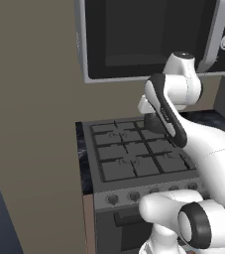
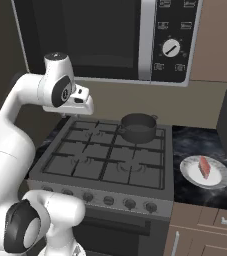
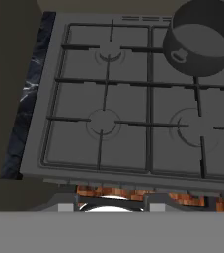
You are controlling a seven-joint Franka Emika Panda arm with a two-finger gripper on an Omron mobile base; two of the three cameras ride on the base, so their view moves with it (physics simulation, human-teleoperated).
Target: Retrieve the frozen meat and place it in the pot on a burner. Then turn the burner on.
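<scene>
1. Two task items sit apart: the small round dark grey low-sided pot [image 2: 138, 127] stands on the back-right burner of the grey gas stove [image 2: 105, 160], and the small flat pinkish-red slab of frozen meat [image 2: 204, 167] lies on a round white plate [image 2: 205, 172] on the dark marbled tabletop [image 2: 195, 140], just right of the stove.
2. In the hand view the pot [image 3: 202, 42] looks empty, so by my reading the retrieval step is in hand and nothing has been placed yet.
3. The white arm's end effector [image 2: 82, 105] hangs above the stove's front edge, left of centre, well left of the pot and far from the meat. Whether its fingers stand wide or narrow I cannot tell, since the fingertips are hidden; nothing appears to be held.
4. The next move likely calls for a long swing rightward across the stove, past the pot, to come down over the plate with the fingers spread enough to straddle the thin slab.
5. The meat is low and flat, so a grasp will probably need the fingertips right down at the plate's surface.
6. The row of dark knobs [image 2: 117, 201] along the stove's front edge waits for the final step.
</scene>
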